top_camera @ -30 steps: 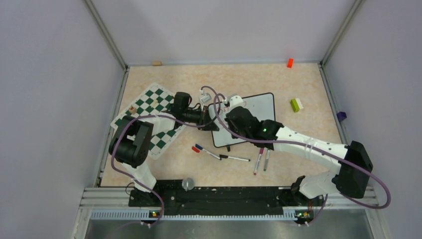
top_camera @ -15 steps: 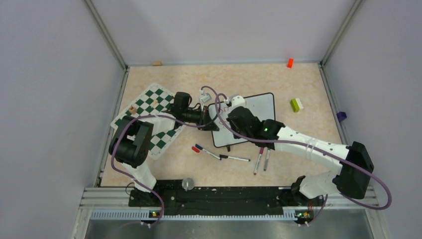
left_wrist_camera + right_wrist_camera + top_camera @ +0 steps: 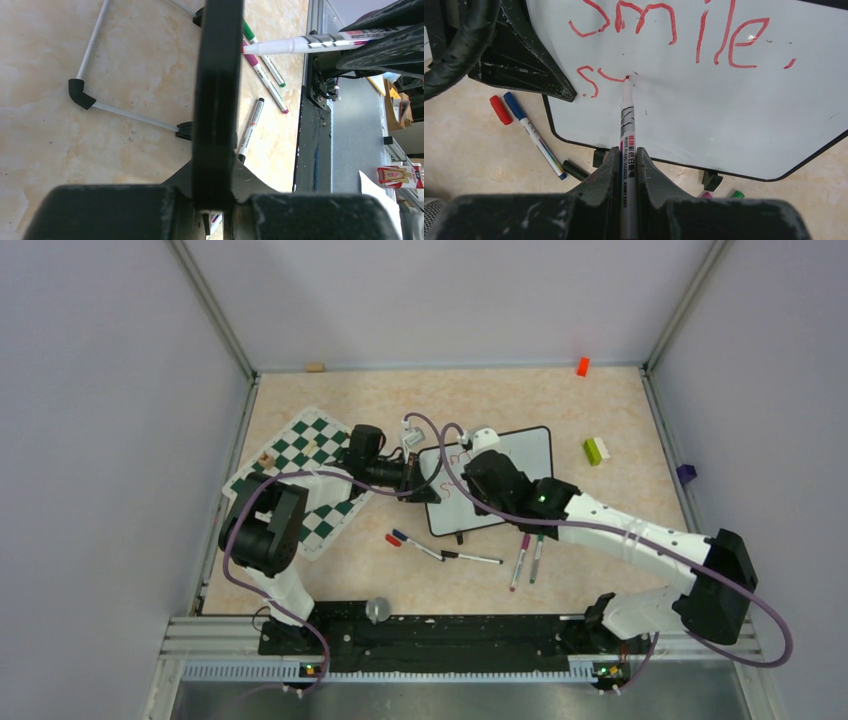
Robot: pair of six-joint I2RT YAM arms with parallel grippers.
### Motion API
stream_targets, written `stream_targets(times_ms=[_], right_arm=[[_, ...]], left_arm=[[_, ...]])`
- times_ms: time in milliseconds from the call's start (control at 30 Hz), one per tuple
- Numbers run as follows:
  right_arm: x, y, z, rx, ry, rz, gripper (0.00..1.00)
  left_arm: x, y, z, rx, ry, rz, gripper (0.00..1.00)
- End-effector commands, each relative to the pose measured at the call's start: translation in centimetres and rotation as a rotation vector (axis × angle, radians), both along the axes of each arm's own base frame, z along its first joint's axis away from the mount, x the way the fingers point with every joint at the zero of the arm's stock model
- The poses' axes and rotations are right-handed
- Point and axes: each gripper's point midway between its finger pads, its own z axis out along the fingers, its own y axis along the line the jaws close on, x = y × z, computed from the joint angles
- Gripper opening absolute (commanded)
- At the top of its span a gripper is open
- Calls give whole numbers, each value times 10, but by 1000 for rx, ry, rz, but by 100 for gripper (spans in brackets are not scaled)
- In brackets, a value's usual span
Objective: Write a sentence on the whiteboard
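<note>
**Top external view:** the whiteboard (image 3: 520, 465) sits near the centre of the worktop (image 3: 400, 400), with the chess mat (image 3: 300, 460) at its 9 o'clock and loose markers (image 3: 470, 558) at its 6 o'clock. The left fingers (image 3: 424, 490) meet the board's 9 o'clock edge. The right arm (image 3: 600, 525) reaches in from 4 o'clock, and its wrist covers the board's middle, hiding its own fingers from this camera. **Left wrist view:** the board's black frame appears edge-on, clamped between the left fingers. Its stand (image 3: 130, 114) rests on the worktop, and the held marker (image 3: 295, 46) enters from 3 o'clock. **Right wrist view:** the right fingers (image 3: 599, 190) are closed on the marker barrel, whose long axis runs from 6 to 12 o'clock, with the tip touching the board. The sentence (image 3: 672, 27) shows "smile." complete on the upper line. The lower line has only an "s" and the first stroke of a following letter, which ends at the tip. Bare board lies at 3 o'clock of the tip, and the writing line runs from 9 to 3 o'clock, across the marker's axis. By this evidence the task is under halfway done. The coming stroke falls to the right arm, travelling towards 3 o'clock, while the left steadies the board.
</note>
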Motion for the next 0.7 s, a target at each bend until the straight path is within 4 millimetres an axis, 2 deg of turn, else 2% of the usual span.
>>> stream_targets(times_ms=[0,167,667], right_arm=[[5,4,38,99,-74,12,0],[8,7,43,101,-84,21,0],[20,21,41,74,-91,35,0]], left_arm=[[11,3,-5,72,-26,67,0],[11,3,-6,73,-24,67,0],[11,4,-6,74,-24,68,0]])
